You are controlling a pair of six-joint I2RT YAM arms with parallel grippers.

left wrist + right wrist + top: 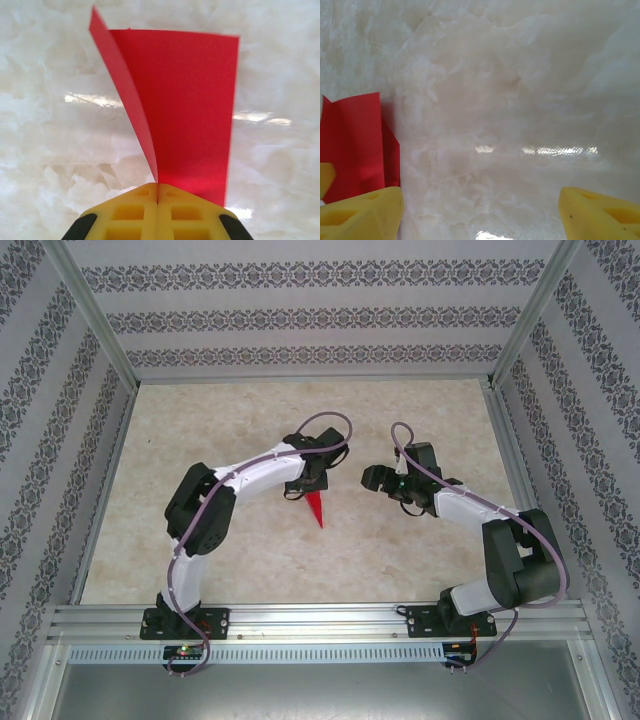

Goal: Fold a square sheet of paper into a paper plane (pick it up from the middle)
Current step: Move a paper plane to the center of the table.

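I see the marbled counter (200, 430) under both arms. My left arm (245, 478) bows out to the left at the elbow, wrist angled down over the middle. Its jaws are pressed together on the red paper (180, 110), which tapers to a point toward the near edge, with one flap curling away at the side. My right arm (470, 512) bends inward toward the left one. Its jaws are spread wide, gripping nothing, just beside the paper.

Pale marbled table (420, 415) enclosed by patterned wallpaper walls (300, 315), aluminium frame (320, 618).
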